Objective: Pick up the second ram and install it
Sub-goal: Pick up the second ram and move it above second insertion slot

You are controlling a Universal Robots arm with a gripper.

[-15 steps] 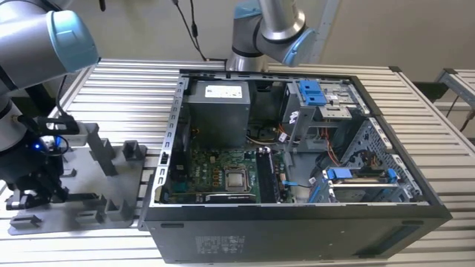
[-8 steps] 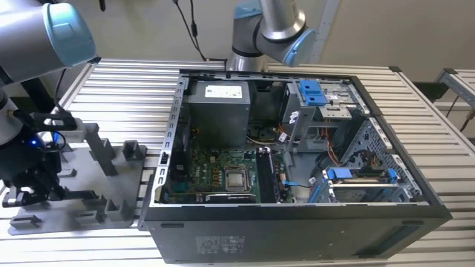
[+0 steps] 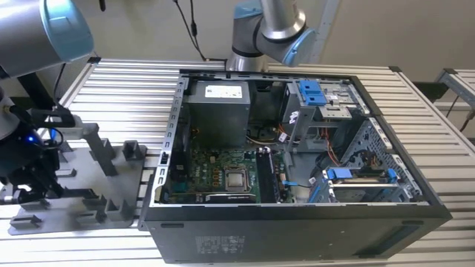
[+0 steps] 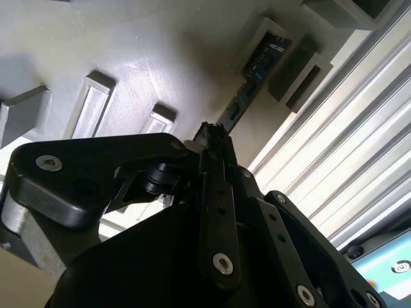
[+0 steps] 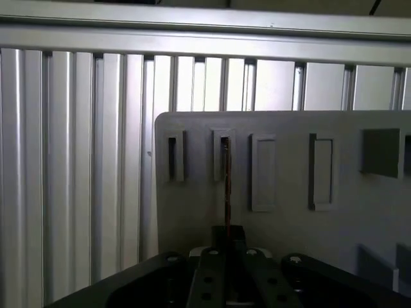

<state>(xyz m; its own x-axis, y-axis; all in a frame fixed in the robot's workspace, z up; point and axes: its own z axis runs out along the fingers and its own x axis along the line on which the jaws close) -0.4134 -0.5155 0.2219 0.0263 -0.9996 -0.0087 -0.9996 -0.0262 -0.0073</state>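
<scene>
Pinching second ram (image 4: 253,77) in tool (image 4: 212,136) (edge-on, first wrist view)

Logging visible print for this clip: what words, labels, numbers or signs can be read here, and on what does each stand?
Nothing is readable.
White sticker on the grey power supply box: print too small to read.
Pale print on the black computer case, outer wall: blurred.
Small marks on the memory stick standing in the grey holder plate: too small to read.
</scene>
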